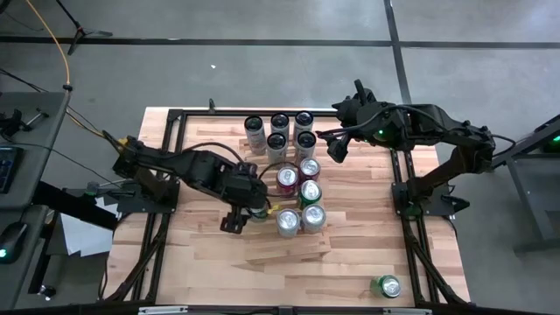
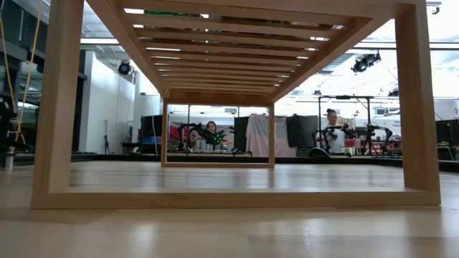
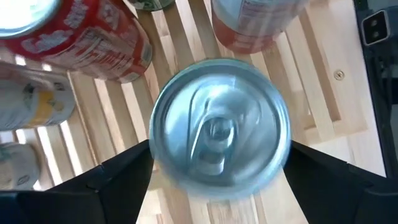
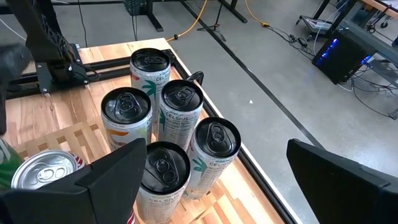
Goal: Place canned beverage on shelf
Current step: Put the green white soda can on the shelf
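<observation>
A canned beverage with a silver top (image 3: 221, 127) stands upright on the slats of the pale wood shelf (image 3: 314, 81). It is at the shelf's left side, near the front (image 1: 260, 213). My left gripper (image 3: 221, 186) points down over it, open, with one dark finger on each side of the can. My right gripper (image 1: 337, 144) hangs open and empty above the shelf's far right. It looks down on a group of tall dark-topped cans (image 4: 180, 118). My left gripper comes from above, its fingers (image 3: 124, 180) flanking the can's wall just below the rim (image 3: 155, 155). The can's top hides the place where they meet the wall, so I cannot tell whether they touch it. The can stands upright on the slats.
Several other cans crowd the shelf next to the can: a red one (image 1: 287, 179), a green one (image 1: 311, 192) and two silver-topped ones (image 1: 289, 220). A green can (image 1: 386, 286) sits alone on the tabletop near the front right. A black frame (image 1: 166, 175) flanks the table.
</observation>
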Robot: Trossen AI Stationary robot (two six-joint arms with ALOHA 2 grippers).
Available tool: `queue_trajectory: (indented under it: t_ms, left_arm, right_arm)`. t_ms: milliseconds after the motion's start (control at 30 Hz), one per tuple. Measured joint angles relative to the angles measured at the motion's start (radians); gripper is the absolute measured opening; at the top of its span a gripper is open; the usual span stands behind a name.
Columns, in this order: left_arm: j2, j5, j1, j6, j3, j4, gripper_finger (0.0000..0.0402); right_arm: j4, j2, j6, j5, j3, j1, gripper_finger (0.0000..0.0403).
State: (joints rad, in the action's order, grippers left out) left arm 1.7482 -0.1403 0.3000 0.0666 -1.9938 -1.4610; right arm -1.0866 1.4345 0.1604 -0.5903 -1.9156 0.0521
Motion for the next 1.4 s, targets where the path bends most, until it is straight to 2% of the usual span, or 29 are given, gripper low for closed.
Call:
queue_trajectory:
  t_ms: [300,467,600,667,767,833,1000,1033,1200,1400]
  left_arm:
    - [-0.080,0.000,-0.006,0.017,0.000,-0.036,0.0335]
    - [-0.143,-0.002,-0.006,0.130,0.002,-0.114,0.0335]
    - [-0.189,0.003,0.000,0.214,0.056,-0.089,0.0333]
    - [-0.204,-0.055,0.021,0.217,0.112,-0.084,0.0322]
    - [-0.226,-0.139,0.048,0.212,0.231,-0.023,0.0277]
    - [-0.245,-0.143,0.060,0.221,0.315,0.041,0.0225]
    - [-0.271,-0.023,0.070,0.283,0.446,0.147,0.0046]
    - [-0.275,-0.001,0.070,0.300,0.456,0.166,0.0023]
    - [-0.283,0.031,0.068,0.351,0.465,0.270,0.0005]
    - [-0.278,-0.018,0.038,0.369,0.466,0.307,0.0001]
  right_arm:
    - [0.003,0.000,0.000,0.000,0.000,0.000,0.0374]
    - [0.003,0.000,0.001,0.000,0.000,0.000,0.0374]
    - [0.003,0.000,0.023,0.000,0.000,0.000,0.0374]
    - [0.003,0.000,0.023,0.000,0.000,0.000,0.0374]
    - [0.000,0.000,0.023,0.000,0.000,0.000,0.0374]
    - [-0.002,0.000,0.023,0.000,0.000,0.000,0.0374]
    - [-0.002,0.000,0.023,0.000,0.000,0.000,0.0374]
    - [-0.001,0.000,0.023,0.000,0.000,0.000,0.0374]
    - [-0.001,0.000,0.023,0.000,0.000,0.000,0.0374]
    - [-0.001,0.000,0.023,0.000,0.000,0.000,0.0374]
